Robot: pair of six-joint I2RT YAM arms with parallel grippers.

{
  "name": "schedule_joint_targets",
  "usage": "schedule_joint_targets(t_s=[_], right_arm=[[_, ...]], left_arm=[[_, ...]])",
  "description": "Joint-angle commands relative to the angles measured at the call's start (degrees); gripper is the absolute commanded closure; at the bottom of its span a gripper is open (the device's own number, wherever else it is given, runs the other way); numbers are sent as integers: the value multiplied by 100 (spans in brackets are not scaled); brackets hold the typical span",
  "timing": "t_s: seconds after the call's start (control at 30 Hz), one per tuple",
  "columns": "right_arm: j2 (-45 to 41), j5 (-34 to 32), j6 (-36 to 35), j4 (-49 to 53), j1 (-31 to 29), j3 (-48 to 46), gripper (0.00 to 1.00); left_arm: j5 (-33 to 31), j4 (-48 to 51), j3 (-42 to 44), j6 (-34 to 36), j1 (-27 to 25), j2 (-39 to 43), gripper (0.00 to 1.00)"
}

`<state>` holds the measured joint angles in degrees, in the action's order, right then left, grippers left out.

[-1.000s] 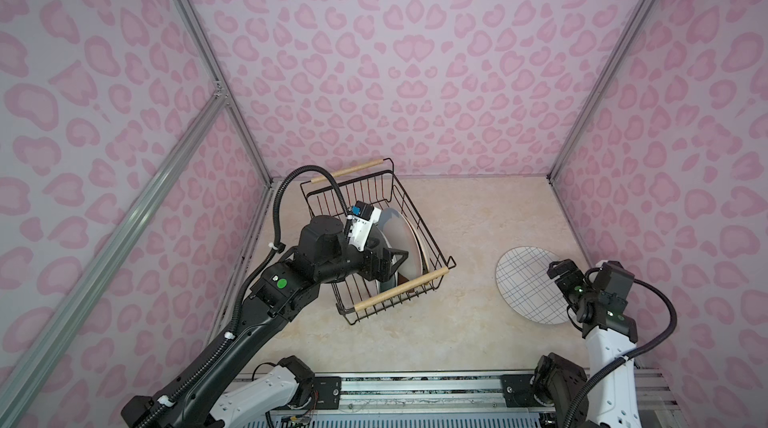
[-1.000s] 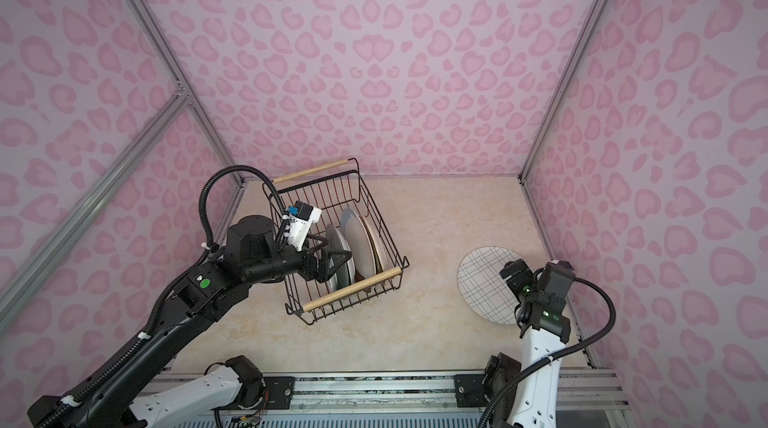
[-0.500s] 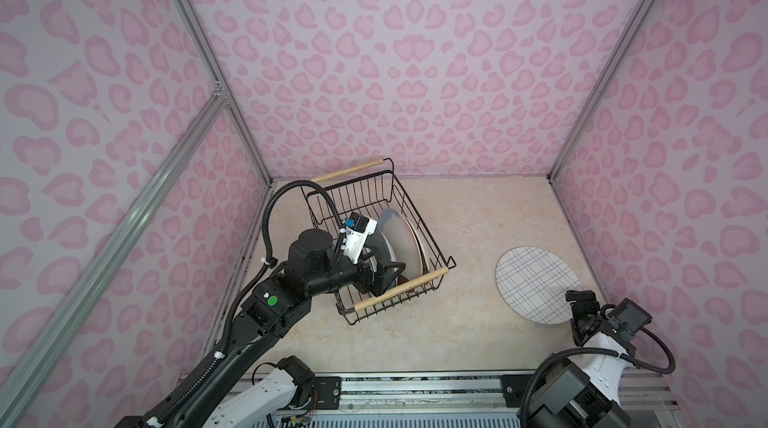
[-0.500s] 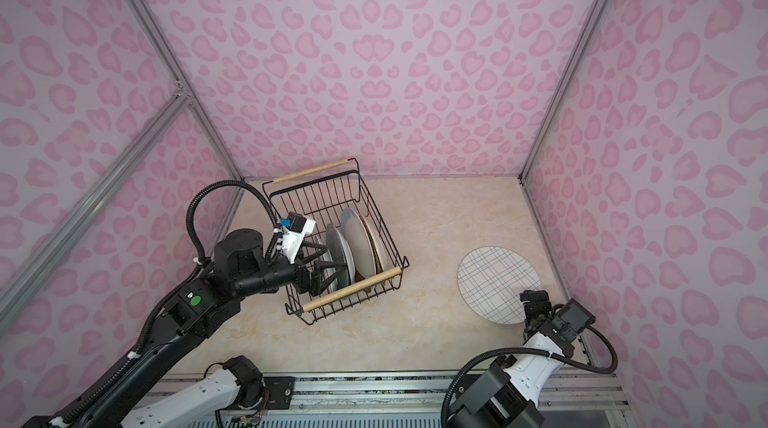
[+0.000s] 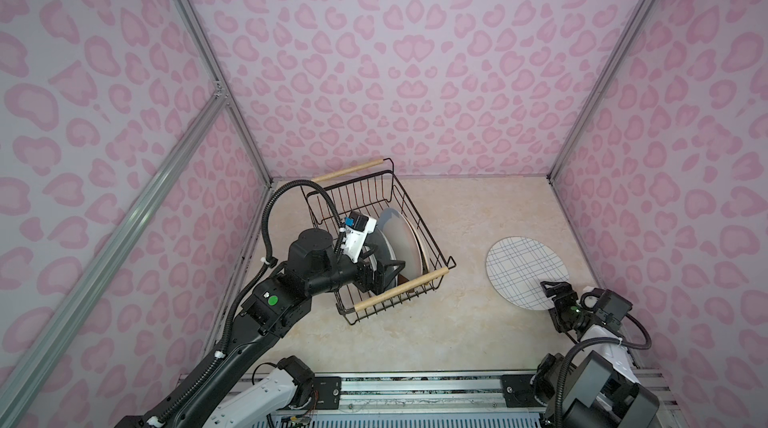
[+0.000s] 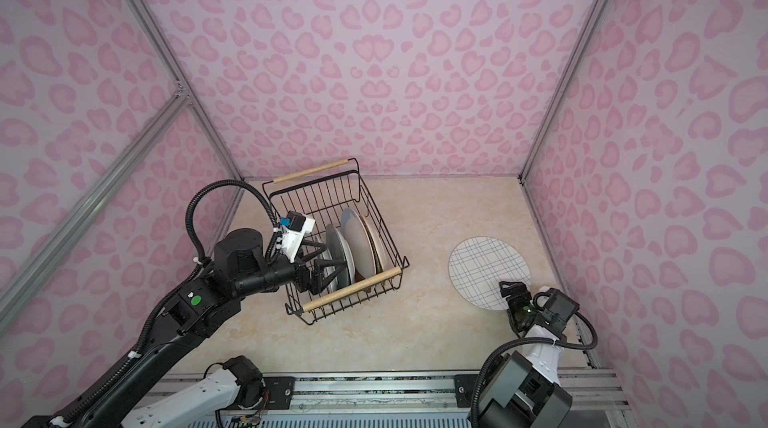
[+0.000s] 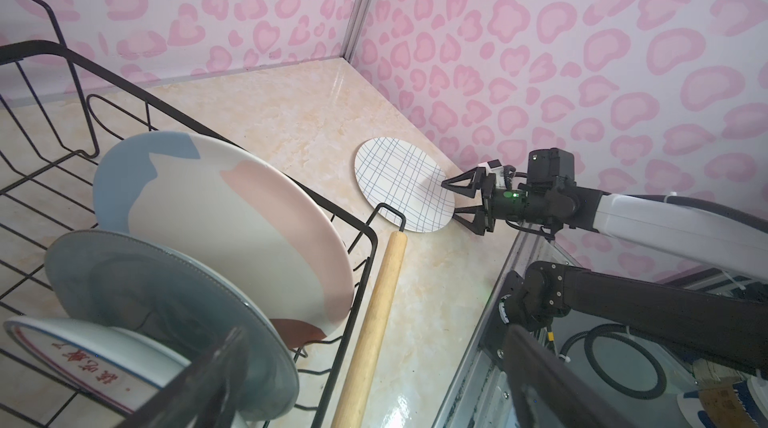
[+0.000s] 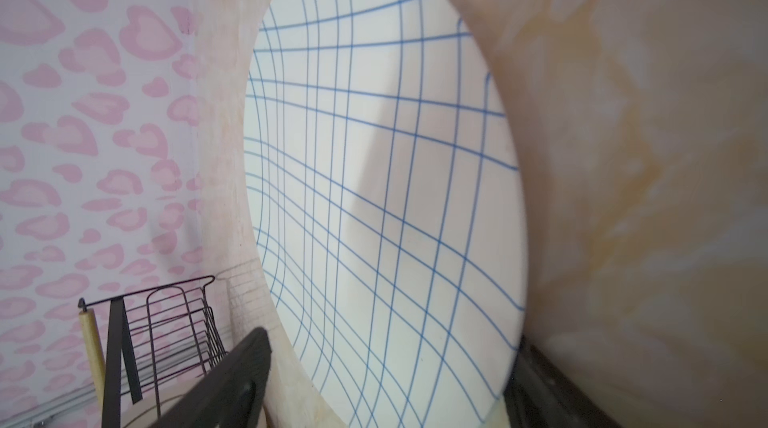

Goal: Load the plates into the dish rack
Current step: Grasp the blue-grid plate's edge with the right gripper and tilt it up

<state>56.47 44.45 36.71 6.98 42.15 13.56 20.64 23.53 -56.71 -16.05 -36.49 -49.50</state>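
Note:
The black wire dish rack (image 5: 401,290) (image 6: 351,289) (image 7: 376,322) with pale wooden handles stands left of centre. At least four plates stand on edge in it: a pastel one (image 7: 232,213), another behind it, a grey-blue one (image 7: 166,293) (image 6: 340,253) and a white one with red characters (image 7: 95,363). My left gripper (image 5: 386,271) (image 6: 328,263) (image 7: 378,380) is open above the rack, holding nothing. A white plate with blue grid lines (image 5: 525,270) (image 6: 486,268) (image 7: 401,182) (image 8: 382,180) lies flat on the table at right. My right gripper (image 5: 548,286) (image 6: 509,286) (image 7: 451,198) (image 8: 382,405) is open, its fingers straddling that plate's near rim.
Pink patterned walls enclose the beige table (image 5: 457,330) on three sides, with the right wall close behind the grid plate. A metal rail (image 5: 415,388) runs along the front edge under both arm bases.
My right arm dropped low and slid its gripper onto the grid plate's near rim, jaws narrowing slightly. My left arm drew back a little above the rack, still open.

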Motion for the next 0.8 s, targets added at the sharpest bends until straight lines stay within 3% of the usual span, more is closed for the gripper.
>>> schedule_joint_targets(t_s=[0.0,0.2,0.33,0.43,0.53,0.77], right_arm=[[69,6,175,-58,-381,-152,17],[770,6,346,-818,-1156,-206,25],[1483,290,609,-1623,-1222,-224,35],[1807,239,1238,-2667,-1198,-542,39],[1946,2,1885,-3694,-1200,-819,40],[1811,-822,2328,-4058,-1232,-908,40]], left_arm=[[-168,-138,26,125,2,107,3],[-320,-146,70,181,10,221,3],[-324,-147,72,179,10,206,3],[-332,-160,72,165,11,195,3],[-359,-156,80,179,19,195,3],[-368,-164,81,182,19,187,3]])
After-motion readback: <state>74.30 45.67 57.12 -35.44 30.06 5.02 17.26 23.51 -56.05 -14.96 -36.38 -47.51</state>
